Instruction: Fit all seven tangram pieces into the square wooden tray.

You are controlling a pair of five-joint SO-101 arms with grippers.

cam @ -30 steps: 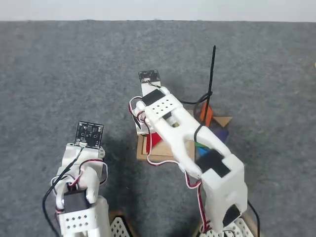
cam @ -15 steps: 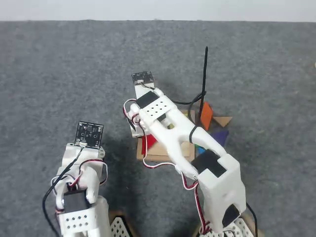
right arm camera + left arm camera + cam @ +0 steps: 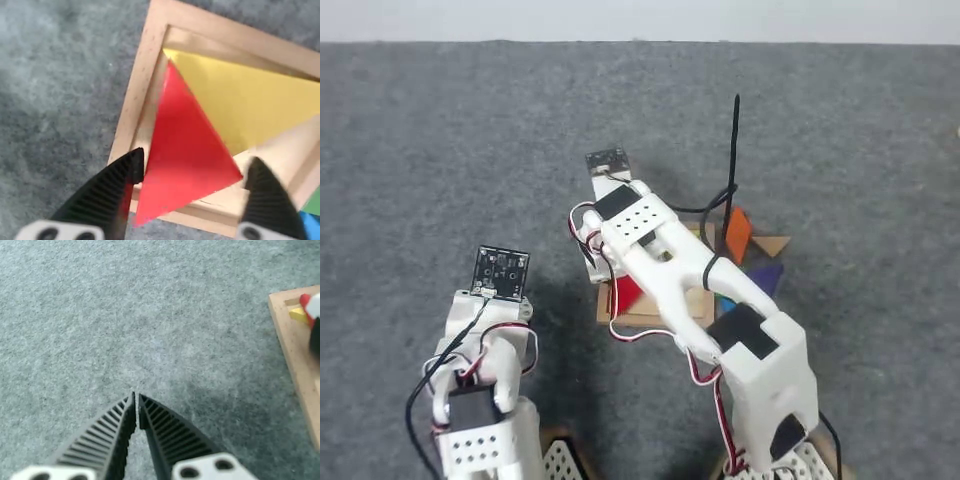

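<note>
The square wooden tray (image 3: 134, 107) holds a yellow triangle (image 3: 240, 100) in one corner. A red triangle (image 3: 182, 147) lies tilted beside it, one corner sticking out over the tray's rim. My right gripper (image 3: 196, 161) is open, its two fingers on either side of the red triangle. In the high view the right arm (image 3: 655, 245) covers most of the tray (image 3: 645, 318), with the red triangle (image 3: 624, 294) showing at its left side. My left gripper (image 3: 136, 399) is shut and empty over bare carpet, to the left of the tray (image 3: 292, 352).
An orange piece (image 3: 738, 232) and a purple piece (image 3: 766, 276) show at the tray's right side. Green (image 3: 314, 202) and blue (image 3: 307, 225) pieces lie just outside it. A black cable (image 3: 732, 160) rises from the right arm. Grey carpet surrounds the tray.
The right arm has shifted a little to the left over the tray, and the red triangle has moved left with it. The left arm has kept still.
</note>
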